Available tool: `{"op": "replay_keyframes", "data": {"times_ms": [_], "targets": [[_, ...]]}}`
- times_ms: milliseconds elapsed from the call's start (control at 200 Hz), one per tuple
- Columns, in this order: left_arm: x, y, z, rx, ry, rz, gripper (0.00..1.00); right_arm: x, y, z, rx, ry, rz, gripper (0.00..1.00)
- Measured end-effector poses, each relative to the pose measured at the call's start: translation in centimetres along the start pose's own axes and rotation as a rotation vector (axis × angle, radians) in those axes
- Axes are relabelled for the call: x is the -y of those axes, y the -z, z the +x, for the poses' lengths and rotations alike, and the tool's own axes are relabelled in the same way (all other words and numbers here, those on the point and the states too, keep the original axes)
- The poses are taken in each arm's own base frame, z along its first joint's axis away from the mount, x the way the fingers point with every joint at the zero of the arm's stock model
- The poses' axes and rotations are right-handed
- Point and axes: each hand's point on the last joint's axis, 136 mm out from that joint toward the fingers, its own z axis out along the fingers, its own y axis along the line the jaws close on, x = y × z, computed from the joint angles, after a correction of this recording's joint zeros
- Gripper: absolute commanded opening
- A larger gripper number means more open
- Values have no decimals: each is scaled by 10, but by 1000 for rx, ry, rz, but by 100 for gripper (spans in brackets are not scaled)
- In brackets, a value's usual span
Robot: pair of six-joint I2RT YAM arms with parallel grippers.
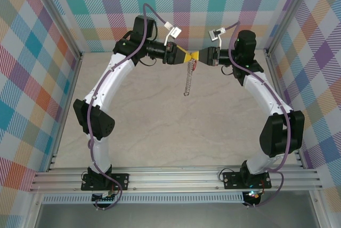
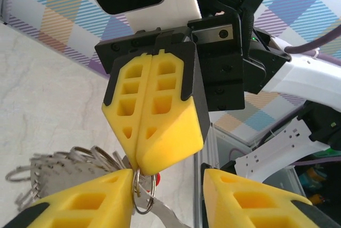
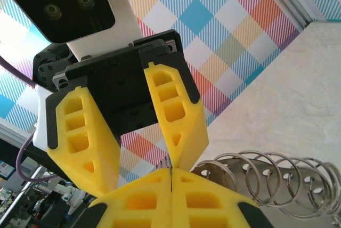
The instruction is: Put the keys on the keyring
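At the back middle of the table my two grippers meet tip to tip. The keyring (image 1: 187, 81) hangs below them as a string of silvery rings (image 2: 69, 159), which are also close by in the right wrist view (image 3: 277, 177). My right gripper (image 1: 205, 56) is shut, its yellow tips (image 2: 139, 167) pinching a small split ring at the top of that string. The key's flat silver blade (image 2: 165, 214) and red tag (image 2: 155, 180) hang at that ring. My left gripper (image 2: 166, 177) is open. Its left finger (image 2: 80, 201) rests against the ring, which lies between its fingers.
Checked walls (image 1: 32, 79) and aluminium rails (image 1: 176, 177) close in the pale marble-look table (image 1: 176, 132). Both white arms arch up from their bases at the near edge. Cables and white connectors (image 1: 171, 30) hang by the wrists.
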Motion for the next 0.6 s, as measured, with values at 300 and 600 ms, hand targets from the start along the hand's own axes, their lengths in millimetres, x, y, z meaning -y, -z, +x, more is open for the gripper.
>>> {"op": "replay_keyframes", "data": {"times_ms": [300, 600], "targets": [[-1, 0, 0, 0, 3, -5, 35, -1, 0, -2, 6, 4, -5, 0], [1, 0, 1, -3, -2, 4, 30, -2, 2, -3, 9, -8, -9, 0]]}}
